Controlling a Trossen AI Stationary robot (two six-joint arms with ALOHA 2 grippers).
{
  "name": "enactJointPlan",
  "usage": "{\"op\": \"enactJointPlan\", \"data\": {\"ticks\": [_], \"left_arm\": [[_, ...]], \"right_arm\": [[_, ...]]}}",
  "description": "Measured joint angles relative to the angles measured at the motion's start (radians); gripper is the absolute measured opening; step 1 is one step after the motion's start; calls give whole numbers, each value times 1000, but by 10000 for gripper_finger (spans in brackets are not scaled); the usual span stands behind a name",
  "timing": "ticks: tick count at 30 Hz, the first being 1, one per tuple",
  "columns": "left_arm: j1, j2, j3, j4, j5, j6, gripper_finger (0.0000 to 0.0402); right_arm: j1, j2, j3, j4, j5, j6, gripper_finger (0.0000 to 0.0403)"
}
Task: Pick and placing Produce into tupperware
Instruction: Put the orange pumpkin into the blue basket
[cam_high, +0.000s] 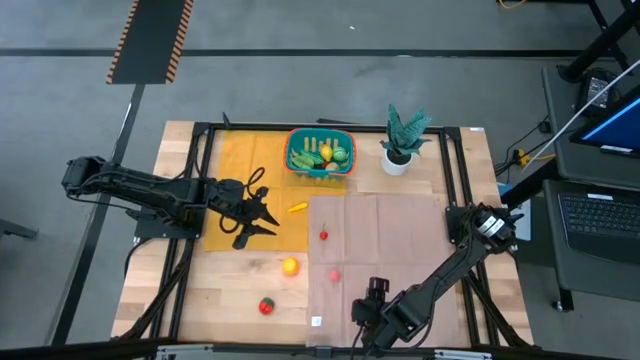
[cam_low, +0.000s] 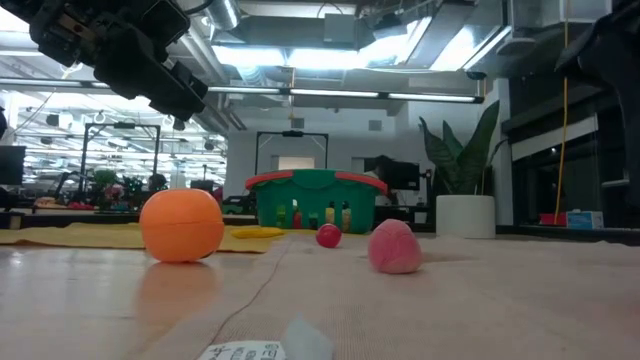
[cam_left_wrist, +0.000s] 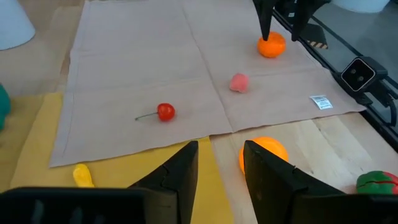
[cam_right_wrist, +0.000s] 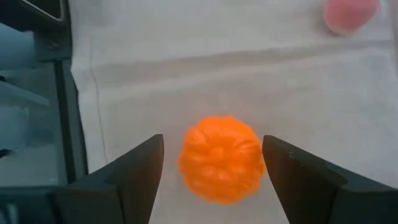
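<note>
I have the left gripper (cam_high: 262, 222) out over the yellow mat (cam_high: 232, 158), just short of the tan cloth (cam_high: 385, 240). Its fingers (cam_left_wrist: 180, 177) stand a little apart with nothing between them. Past them I see a cherry (cam_left_wrist: 165, 112) on the cloth, a yellow piece (cam_left_wrist: 82, 175) on the mat, an orange ball (cam_left_wrist: 266, 149) on the bare wood and a red-green piece (cam_left_wrist: 377, 182) farther along the wood.

My right gripper (cam_right_wrist: 211, 168) sits low at the near edge of the table (cam_high: 180, 300), fingers spread wide on either side of a ribbed orange (cam_right_wrist: 219, 158) that lies on the cloth. I see a clear gap on one side, so it has no hold on it. A pink piece (cam_right_wrist: 351, 14) lies farther up the cloth.

The basket (cam_high: 320, 155) stands at the far edge of the table, at the mat's corner, with several green and yellow pieces already in it. A potted plant (cam_high: 402, 140) stands just beside it.
</note>
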Motion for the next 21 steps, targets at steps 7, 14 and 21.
{"op": "enactJointPlan", "data": {"ticks": [7, 14, 21], "left_arm": [[0, 0, 0, 0, -2, 0, 129], [0, 0, 0, -12, -2, 0, 141], [0, 0, 0, -18, -2, 0, 144]], "right_arm": [[0, 19, 0, -7, -15, 2, 275], [0, 34, 0, -14, -18, 2, 275], [0, 34, 0, -21, -44, 2, 275]]}}
